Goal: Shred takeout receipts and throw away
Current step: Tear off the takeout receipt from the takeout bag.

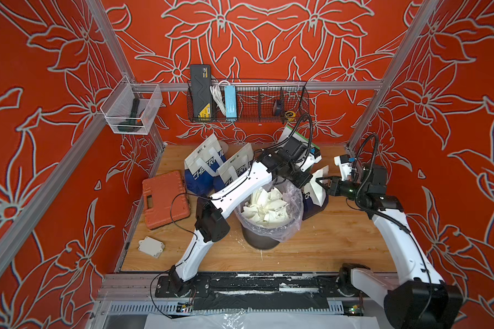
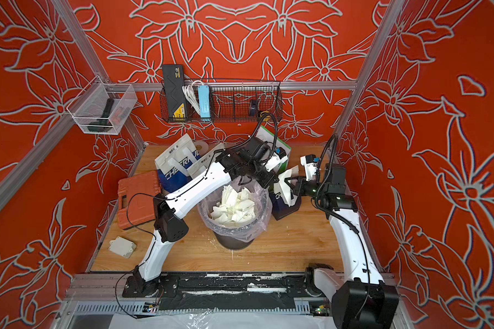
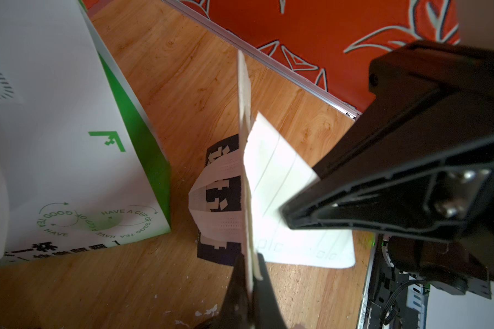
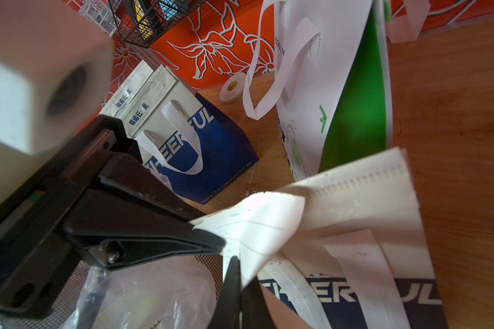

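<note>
Both grippers are clamped on one receipt, which hangs in the air just right of the bin, above a blue bag standing just beside it. The left gripper pinches one edge and the right gripper another, close together. The left arm crosses the bin's back rim and hides part of the scraps heaped inside. A green bag stands behind the bin. Two bags lean behind it to the left, and an orange case lies further left.
</note>
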Available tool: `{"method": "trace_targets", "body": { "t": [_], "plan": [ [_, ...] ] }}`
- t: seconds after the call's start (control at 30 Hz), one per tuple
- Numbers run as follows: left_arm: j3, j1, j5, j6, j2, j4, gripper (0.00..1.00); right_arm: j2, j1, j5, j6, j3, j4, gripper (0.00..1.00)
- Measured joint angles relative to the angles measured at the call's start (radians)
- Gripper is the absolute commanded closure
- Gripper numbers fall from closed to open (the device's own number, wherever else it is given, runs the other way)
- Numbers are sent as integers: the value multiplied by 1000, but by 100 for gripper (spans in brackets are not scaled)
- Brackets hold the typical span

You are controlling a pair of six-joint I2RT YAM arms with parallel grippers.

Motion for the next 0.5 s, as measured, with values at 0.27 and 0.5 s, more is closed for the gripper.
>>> {"method": "trace_targets", "body": {
  "t": [0.27, 0.5],
  "plan": [
    [0, 0, -6, 8, 0, 12, 90, 0, 0, -2, 17, 21, -8, 100],
    [0, 6, -14, 9, 0, -1, 90, 2, -7, -3, 27, 21, 0, 100]
  ]
}}
